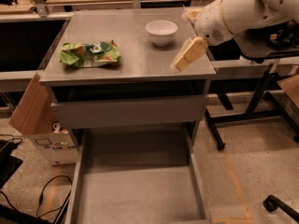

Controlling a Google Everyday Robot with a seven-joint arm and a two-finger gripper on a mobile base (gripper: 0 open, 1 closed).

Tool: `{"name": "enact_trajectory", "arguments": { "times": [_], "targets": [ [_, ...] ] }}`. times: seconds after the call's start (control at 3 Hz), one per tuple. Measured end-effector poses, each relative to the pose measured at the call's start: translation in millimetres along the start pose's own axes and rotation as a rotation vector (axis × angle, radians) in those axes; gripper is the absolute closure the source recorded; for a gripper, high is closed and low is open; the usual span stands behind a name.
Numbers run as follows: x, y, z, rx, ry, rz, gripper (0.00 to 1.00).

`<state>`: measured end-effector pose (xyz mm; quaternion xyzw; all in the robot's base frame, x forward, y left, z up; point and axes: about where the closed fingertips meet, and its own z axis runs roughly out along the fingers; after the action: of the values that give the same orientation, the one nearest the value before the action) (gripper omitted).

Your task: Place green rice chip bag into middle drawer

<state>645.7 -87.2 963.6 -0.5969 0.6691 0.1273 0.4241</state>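
The green rice chip bag lies flat on the left side of the grey cabinet top. The middle drawer is pulled out wide open below, with a bare grey floor and thin side walls. My gripper, tan-coloured at the end of the white arm, hangs over the right edge of the cabinet top. It is just right of the white bowl and far right of the bag. It holds nothing that I can see.
A plain grey drawer front sits above the open drawer. A cardboard box leans at the cabinet's left, with cables on the floor. A black table stand is to the right.
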Motion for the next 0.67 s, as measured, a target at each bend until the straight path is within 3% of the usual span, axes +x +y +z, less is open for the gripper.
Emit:
{"name": "enact_trajectory", "arguments": {
  "times": [0.33,0.67],
  "targets": [
    [-0.9,-4.5,22.8,-0.021,-0.002,0.009,0.00],
    [-10.7,-23.3,82.4,-0.053,-0.041,0.020,0.00]
  ]
}}
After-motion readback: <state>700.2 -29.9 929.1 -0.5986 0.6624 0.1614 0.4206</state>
